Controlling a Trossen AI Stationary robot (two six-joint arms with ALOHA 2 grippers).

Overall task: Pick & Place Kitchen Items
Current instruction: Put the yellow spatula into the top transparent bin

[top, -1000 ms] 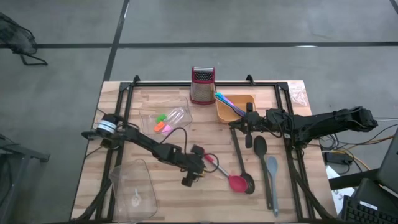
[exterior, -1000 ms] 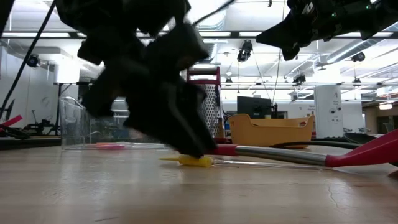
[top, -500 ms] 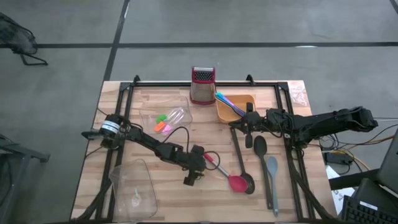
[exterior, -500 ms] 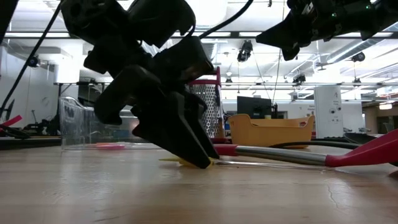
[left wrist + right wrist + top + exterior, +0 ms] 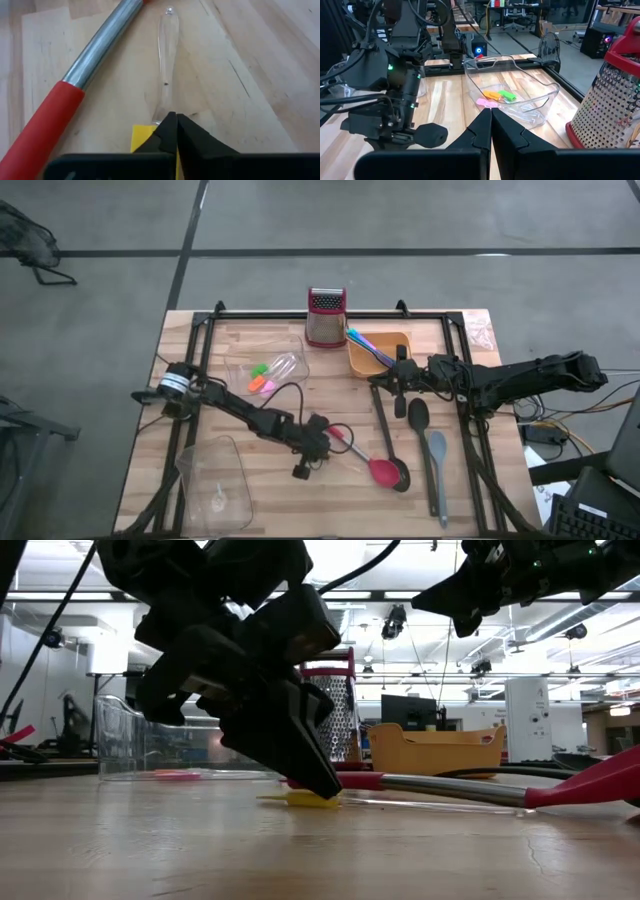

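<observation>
1. Two arms are over the wooden table (image 5: 270,490); the left gripper (image 5: 300,471) is down at the board, the right gripper (image 5: 399,408) hangs above the far side.
2. Left gripper: fingers pressed together with no gap between the tips, as the left wrist view shows. A yellow piece (image 5: 141,138) lies directly under the tips, partly hidden by them. Whether it is pinched or only touched cannot be told.
3. In the low view the same yellow piece (image 5: 312,799) rests on the board, with the dark fingertips meeting it from above.
4. Just ahead of the left gripper's tips lies a clear plastic stick (image 5: 167,60), flat on the wood.
5. Beside that stick, at an angle, lies a red spoon (image 5: 378,470) with a steel shaft (image 5: 103,43) and red grip; its head is on the side of the left gripper toward the right arm.
6. Right gripper: fingers fully together, holding nothing, as the right wrist view shows.
7. Below the right gripper lie a black spoon (image 5: 418,416) and a grey spoon (image 5: 437,470), side by side, plus a black utensil (image 5: 383,430) nearer the left gripper.
8. Behind the right gripper sits an orange tray (image 5: 390,340) holding coloured sticks (image 5: 360,339); a steel grater (image 5: 325,316) stands just beside it.
9. Beyond the left gripper a clear tub (image 5: 290,370) holds green, orange and pink pieces (image 5: 261,378). A second clear tub (image 5: 215,475) lies near the left arm.
</observation>
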